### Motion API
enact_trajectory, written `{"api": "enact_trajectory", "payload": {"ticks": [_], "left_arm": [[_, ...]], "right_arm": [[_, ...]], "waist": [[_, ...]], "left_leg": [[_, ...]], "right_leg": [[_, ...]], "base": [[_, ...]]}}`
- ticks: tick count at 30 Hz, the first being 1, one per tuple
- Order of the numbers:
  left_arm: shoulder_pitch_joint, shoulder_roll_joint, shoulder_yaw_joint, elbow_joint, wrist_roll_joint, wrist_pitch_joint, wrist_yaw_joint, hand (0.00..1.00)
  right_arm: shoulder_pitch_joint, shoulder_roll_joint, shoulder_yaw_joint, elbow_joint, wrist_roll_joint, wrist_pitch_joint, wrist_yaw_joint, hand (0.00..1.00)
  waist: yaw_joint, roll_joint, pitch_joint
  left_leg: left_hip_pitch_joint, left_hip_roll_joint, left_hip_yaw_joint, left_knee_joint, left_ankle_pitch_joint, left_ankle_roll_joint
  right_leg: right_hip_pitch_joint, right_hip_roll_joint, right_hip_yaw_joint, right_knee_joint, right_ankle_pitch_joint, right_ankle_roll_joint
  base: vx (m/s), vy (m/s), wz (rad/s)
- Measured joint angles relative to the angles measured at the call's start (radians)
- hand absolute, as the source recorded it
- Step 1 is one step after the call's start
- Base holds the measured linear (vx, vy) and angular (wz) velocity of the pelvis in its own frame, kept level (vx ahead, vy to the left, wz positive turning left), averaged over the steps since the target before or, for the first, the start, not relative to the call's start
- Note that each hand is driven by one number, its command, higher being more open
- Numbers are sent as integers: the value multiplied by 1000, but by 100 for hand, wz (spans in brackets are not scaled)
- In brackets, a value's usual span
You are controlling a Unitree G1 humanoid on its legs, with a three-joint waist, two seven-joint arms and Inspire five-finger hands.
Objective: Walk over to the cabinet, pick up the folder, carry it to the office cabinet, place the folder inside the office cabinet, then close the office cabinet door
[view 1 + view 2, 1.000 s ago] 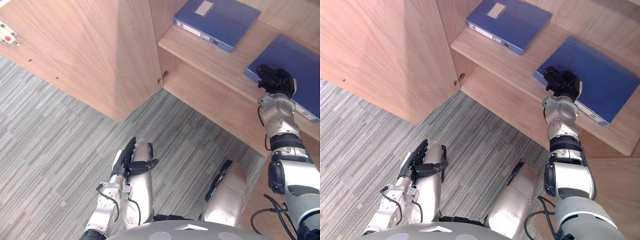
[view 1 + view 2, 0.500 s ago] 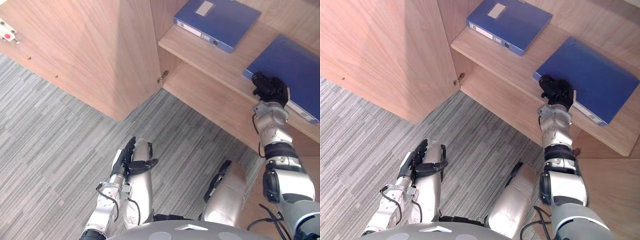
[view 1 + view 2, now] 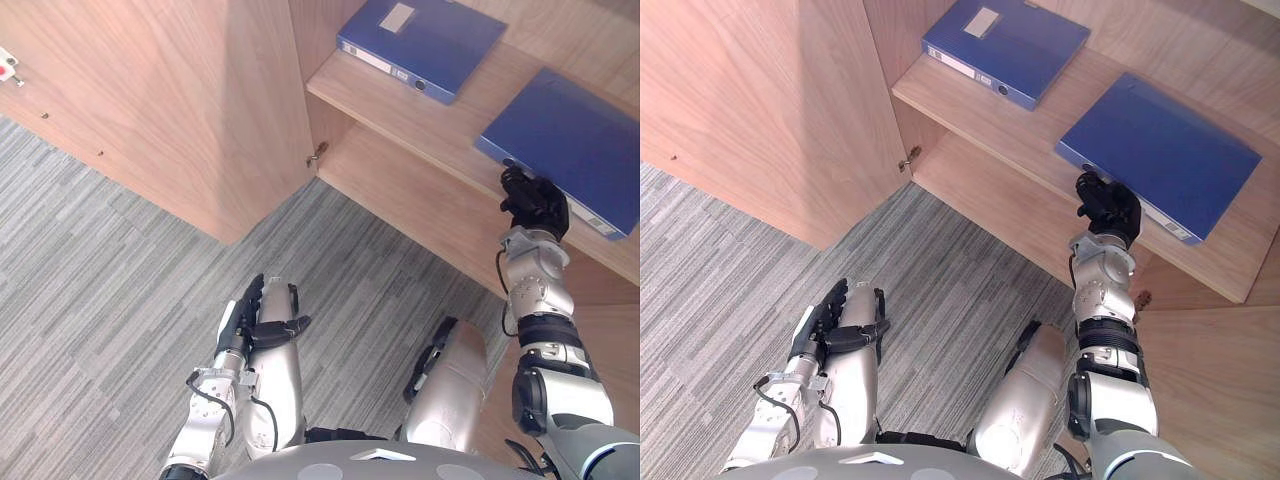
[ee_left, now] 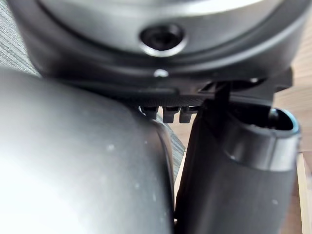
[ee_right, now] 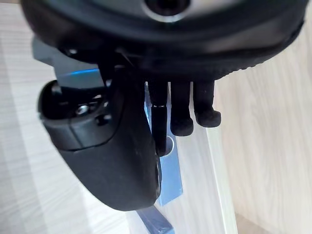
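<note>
A blue folder (image 3: 570, 140) lies flat on the office cabinet's upper shelf (image 3: 400, 100), at the right. My right hand (image 3: 535, 203) is at the folder's near edge, by the spine corner. In the right wrist view its fingers (image 5: 183, 112) are relaxed and its thumb is apart from them, with the blue spine (image 5: 169, 173) just past them; the hand is closed. My left hand (image 3: 250, 315) hangs low at the left, open, with straight fingers and nothing in it.
A second blue folder (image 3: 420, 40) lies further left on the same shelf. The cabinet door (image 3: 170, 110) stands swung open to the left, its hinge (image 3: 318, 153) at the inner edge. A lower shelf (image 3: 420, 200) sits beneath. Grey carpet (image 3: 100, 280) covers the floor.
My right hand has drawn back from on top of the folder to its near edge. The folder stays on the shelf. The camera has shifted slightly; the left hand is unchanged.
</note>
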Motion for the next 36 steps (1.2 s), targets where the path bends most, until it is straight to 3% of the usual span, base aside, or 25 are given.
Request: {"api": "enact_trajectory", "payload": {"ticks": [10,21,30,36], "left_arm": [[5,1,1,1,-30,-1,-2,100],[13,20,2,-3,-34,7,-1,100],[23,14,17,-1,-46,-2,-4,100],[25,10,21,13,-66,-19,-8,100]], "right_arm": [[-83,-82,48,53,-2,9,2,0],[48,-11,84,-88,-5,21,29,0],[58,-18,35,-88,-3,22,30,0],[12,-81,37,-14,-4,42,42,0]], "waist": [[-3,-4,-2],[-2,-18,-2],[-5,-19,-2],[-7,-19,-3]], "left_leg": [[-4,0,3,-12,8,-2],[33,27,4,-10,-1,-8],[26,34,3,4,-3,-10],[23,34,6,6,-3,-10]], "right_leg": [[-8,0,-1,-5,0,0],[29,20,-4,-17,0,0],[15,27,5,0,-2,-5],[4,27,12,4,-2,-6]], "base": [[0,0,0],[-12,26,-5],[-14,20,-2],[-6,10,-1]]}}
